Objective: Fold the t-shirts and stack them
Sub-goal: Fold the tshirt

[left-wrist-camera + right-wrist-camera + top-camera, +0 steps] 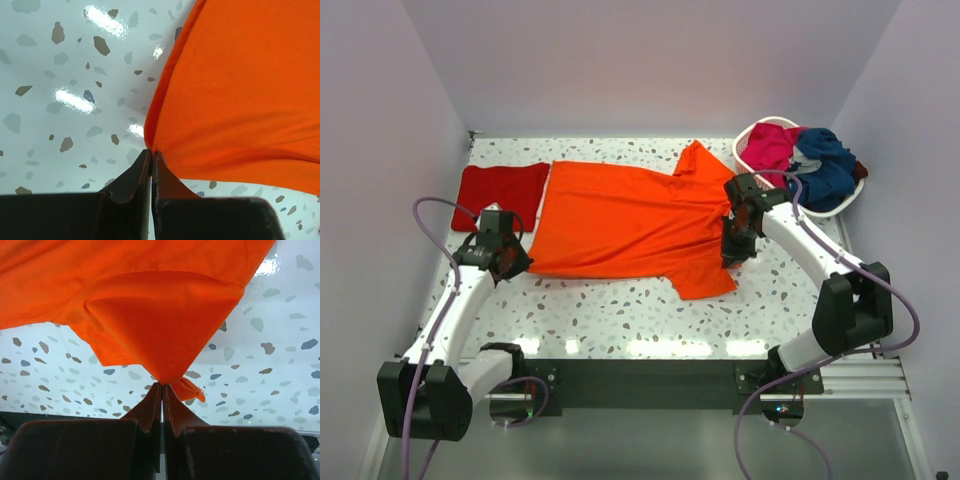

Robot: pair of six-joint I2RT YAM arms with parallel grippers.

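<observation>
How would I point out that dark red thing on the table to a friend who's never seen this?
On the speckled table, a big orange tee lies spread across the middle. At its left end, near the far left corner, lies the red tee. It alone is a small, flat, neat rectangle, darker than the orange one and far from the basket at right.

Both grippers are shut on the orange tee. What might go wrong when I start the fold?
1. The left gripper pinches only the very edge of the orange t-shirt; it may slip free on the lift.
2. The right gripper holds a bunched peak with a small flap beside it, so a wrinkle may get folded in.
3. The red t-shirt lies right beside the hem and might be dragged.
</observation>
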